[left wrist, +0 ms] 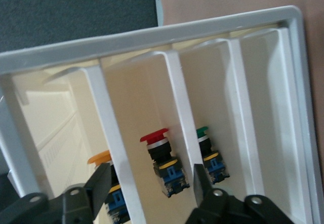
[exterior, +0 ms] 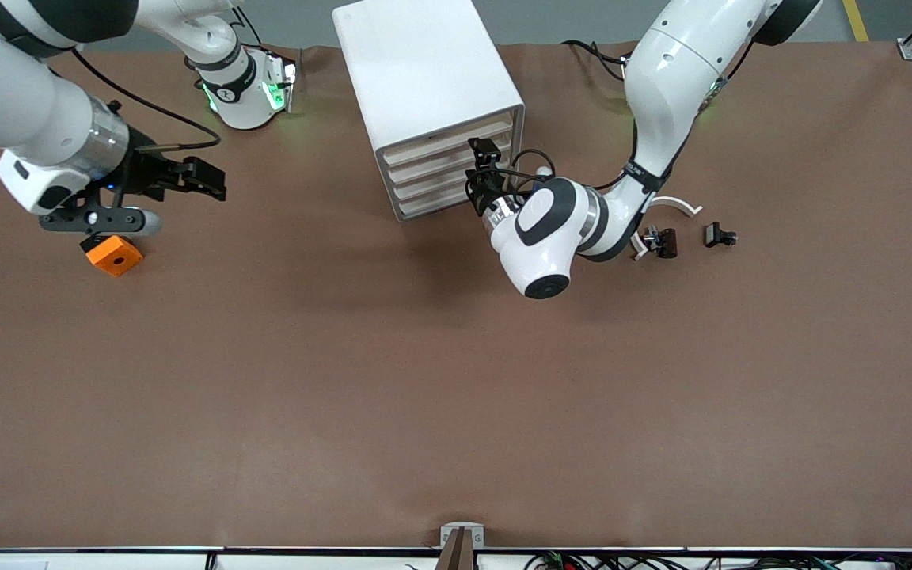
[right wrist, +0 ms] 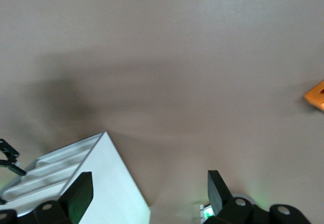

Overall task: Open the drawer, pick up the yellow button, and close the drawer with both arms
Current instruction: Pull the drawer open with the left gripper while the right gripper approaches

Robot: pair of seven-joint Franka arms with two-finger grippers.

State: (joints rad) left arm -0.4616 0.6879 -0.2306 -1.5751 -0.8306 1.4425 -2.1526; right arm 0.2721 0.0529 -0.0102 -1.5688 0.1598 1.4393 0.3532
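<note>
The white cabinet [exterior: 424,71] stands toward the robots' side of the table, its four cream slat drawer fronts [exterior: 456,158] all shut. My left gripper [exterior: 488,170] is right in front of those drawer fronts, open and empty. In the left wrist view my left gripper [left wrist: 149,183] spreads its fingers [left wrist: 98,183] across the slats [left wrist: 114,133]. Through the gaps the button's orange-yellow cap [left wrist: 99,157] shows, its dark body partly hidden by a finger and a slat. My right gripper [exterior: 204,178] hangs open and empty above the table near the right arm's end; it also shows in the right wrist view [right wrist: 148,191].
A red-capped button [left wrist: 154,138] and a green-capped button [left wrist: 202,131] sit in neighbouring drawers. An orange square block [exterior: 114,255] lies under the right wrist. Two black clips [exterior: 659,241] [exterior: 719,235] and a white arc [exterior: 674,204] lie toward the left arm's end.
</note>
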